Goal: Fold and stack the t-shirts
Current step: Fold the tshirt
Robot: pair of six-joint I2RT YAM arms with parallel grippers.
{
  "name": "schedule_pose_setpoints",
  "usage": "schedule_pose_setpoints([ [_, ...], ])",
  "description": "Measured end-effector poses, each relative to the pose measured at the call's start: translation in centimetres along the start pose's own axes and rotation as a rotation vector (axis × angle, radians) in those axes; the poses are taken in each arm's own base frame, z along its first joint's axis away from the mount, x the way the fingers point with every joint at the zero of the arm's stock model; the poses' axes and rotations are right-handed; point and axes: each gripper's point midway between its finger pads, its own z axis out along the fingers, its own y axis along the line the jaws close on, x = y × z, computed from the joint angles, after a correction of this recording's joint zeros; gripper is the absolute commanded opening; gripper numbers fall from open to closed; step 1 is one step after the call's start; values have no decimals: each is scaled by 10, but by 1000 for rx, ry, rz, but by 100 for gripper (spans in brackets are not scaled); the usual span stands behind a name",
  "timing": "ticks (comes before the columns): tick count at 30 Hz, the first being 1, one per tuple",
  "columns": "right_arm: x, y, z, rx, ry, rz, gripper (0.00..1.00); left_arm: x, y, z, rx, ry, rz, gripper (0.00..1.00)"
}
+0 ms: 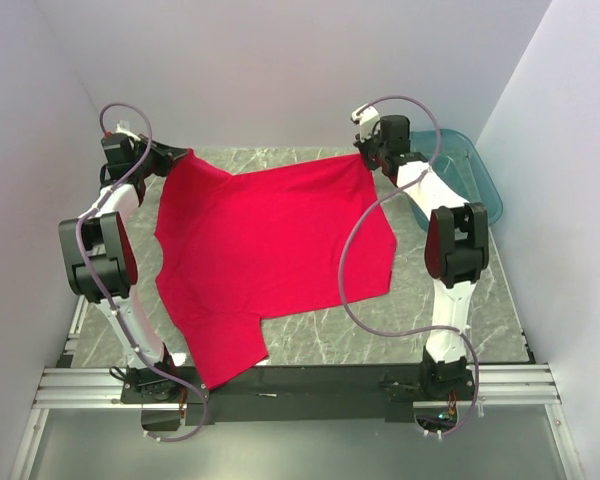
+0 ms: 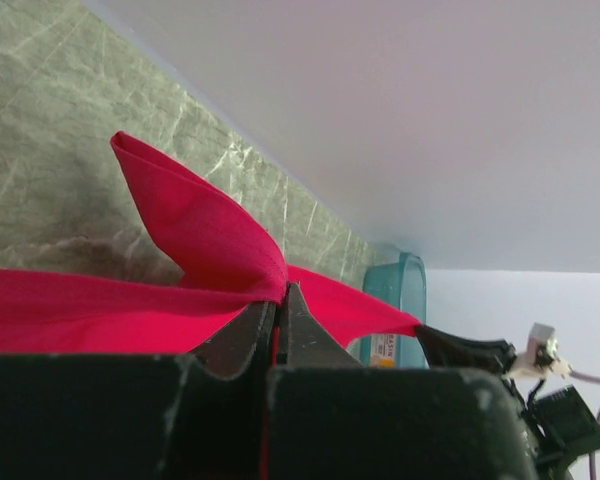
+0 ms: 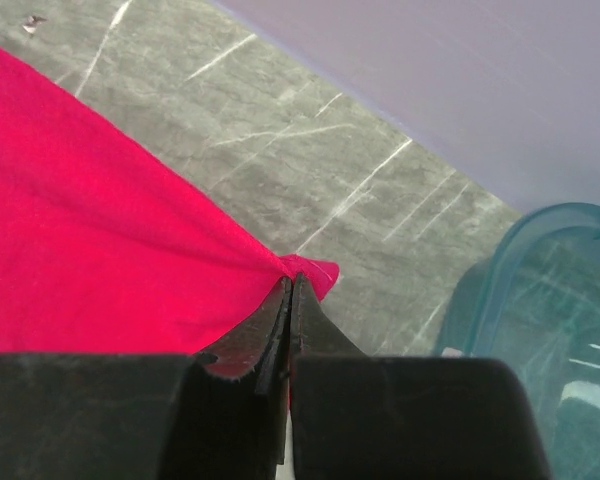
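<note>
From above, the red t-shirt (image 1: 270, 250) spreads across mid-frame on the table (image 1: 460, 300). Its top corners are held by the left gripper (image 1: 176, 157), upper left, and the right gripper (image 1: 366, 155), upper right. Left wrist: jaws clamped on red cloth. Right wrist: jaws clamped on a shirt corner.

Red t-shirt (image 1: 270, 240) — grey-green marbled table (image 1: 460, 330) — teal bin (image 1: 475, 170).

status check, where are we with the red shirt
Both jaws shut: left gripper and right gripper on far corners of red t-shirt. Shirt spread open between them, unfolded. Nothing in the way, teal bin off right.
</note>
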Motion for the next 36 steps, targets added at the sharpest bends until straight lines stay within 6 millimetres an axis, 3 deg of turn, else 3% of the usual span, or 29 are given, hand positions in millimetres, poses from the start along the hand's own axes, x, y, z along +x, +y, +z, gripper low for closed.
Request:
schedule_pose_setpoints([
  [6, 10, -2, 19, -1, 34, 5, 0, 5, -11, -14, 14, 4, 16, 1],
  [12, 19, -2, 21, 2, 67, 9, 0, 7, -27, -29, 37, -4, 35, 1],
  [24, 21, -7, 21, 30, 78, 8, 0, 24, -22, -46, 26, 11, 24, 1],
  [36, 36, -9, 29, 52, 118, 10, 0, 34, -35, -71, 51, 7, 44, 1],
])
